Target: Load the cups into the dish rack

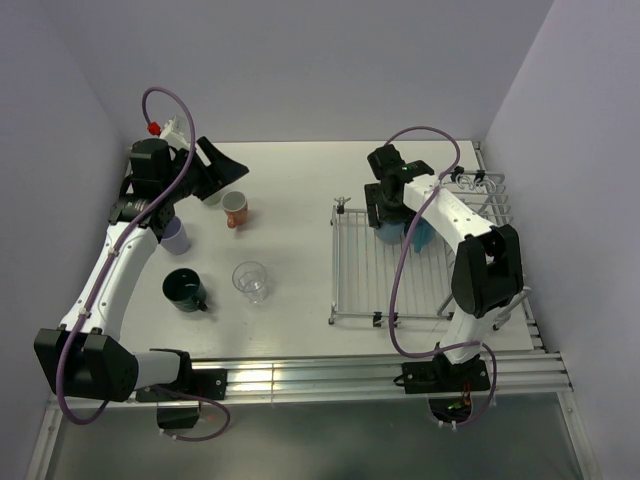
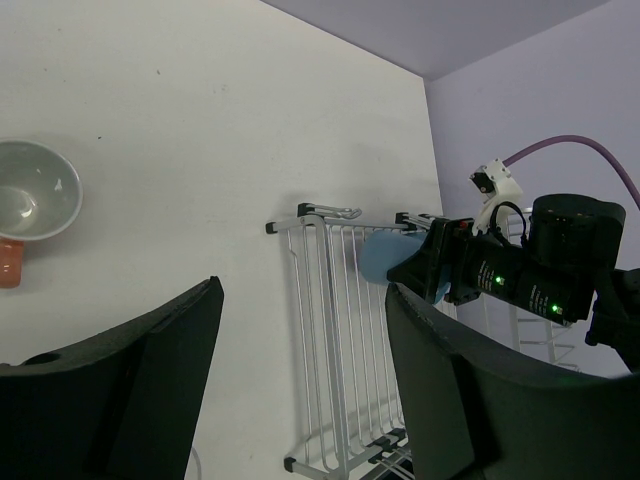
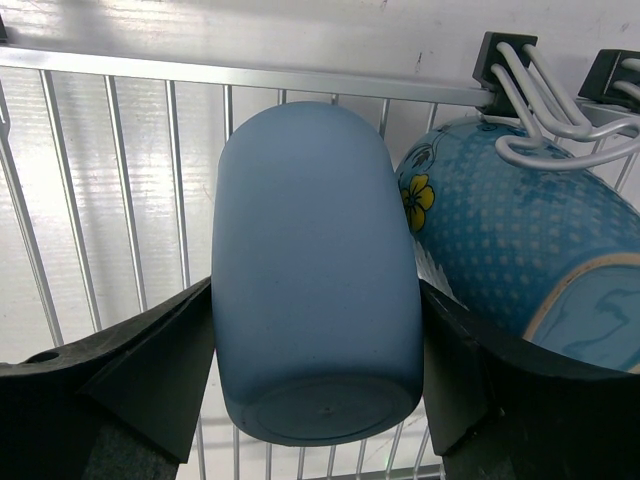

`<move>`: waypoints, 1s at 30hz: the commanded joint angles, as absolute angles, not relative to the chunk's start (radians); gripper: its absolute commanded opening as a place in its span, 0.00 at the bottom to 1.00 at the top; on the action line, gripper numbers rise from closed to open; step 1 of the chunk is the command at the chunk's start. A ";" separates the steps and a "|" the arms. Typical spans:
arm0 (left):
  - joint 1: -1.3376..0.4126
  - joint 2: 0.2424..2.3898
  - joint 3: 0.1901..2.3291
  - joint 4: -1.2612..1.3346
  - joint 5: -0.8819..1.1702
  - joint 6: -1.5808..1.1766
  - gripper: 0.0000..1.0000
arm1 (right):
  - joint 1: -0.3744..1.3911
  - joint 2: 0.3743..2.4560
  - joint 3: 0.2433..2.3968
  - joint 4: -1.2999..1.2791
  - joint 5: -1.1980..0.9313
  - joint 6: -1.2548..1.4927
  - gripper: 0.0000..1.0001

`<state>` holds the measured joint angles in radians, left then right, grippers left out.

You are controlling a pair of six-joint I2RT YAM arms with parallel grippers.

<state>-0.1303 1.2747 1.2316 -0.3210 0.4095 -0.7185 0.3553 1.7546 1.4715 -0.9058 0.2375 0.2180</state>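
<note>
My right gripper (image 1: pixel 392 222) is over the far end of the silver wire dish rack (image 1: pixel 352 290), opening around a plain blue cup (image 3: pixel 315 260). The cup's base faces the wrist camera and its sides touch both fingers. A patterned blue mug (image 3: pixel 520 240) lies on the rack right beside it. My left gripper (image 1: pixel 222 172) is open and empty above the far left of the table. Near it stand an orange cup (image 1: pixel 236 209), a lavender cup (image 1: pixel 177 237), a dark green mug (image 1: pixel 185 290) and a clear glass tumbler (image 1: pixel 250 281). A pale cup (image 1: pixel 212 197) shows partly under the left fingers.
The rack's raised wire side section (image 1: pixel 482 190) stands at the far right, close to the right wall. In the left wrist view the orange cup (image 2: pixel 30 205) is at the left edge and the rack (image 2: pixel 335 340) lies beyond the fingers. Walls close in the back and both sides.
</note>
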 commanded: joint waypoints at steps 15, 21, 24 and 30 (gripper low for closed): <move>-0.126 1.281 1.267 -0.321 0.403 -0.698 0.74 | 0.350 1.761 1.473 -0.880 0.244 0.215 0.83; -0.126 1.287 1.273 -0.319 0.403 -0.699 0.75 | 0.350 1.735 1.494 -0.894 0.264 0.224 0.83; -0.126 1.289 1.276 -0.325 0.396 -0.696 0.75 | 0.350 1.715 1.511 -0.911 0.268 0.225 0.83; -0.126 1.299 1.279 -0.350 0.351 -0.693 0.75 | 0.354 1.672 1.517 -0.920 0.275 0.225 0.83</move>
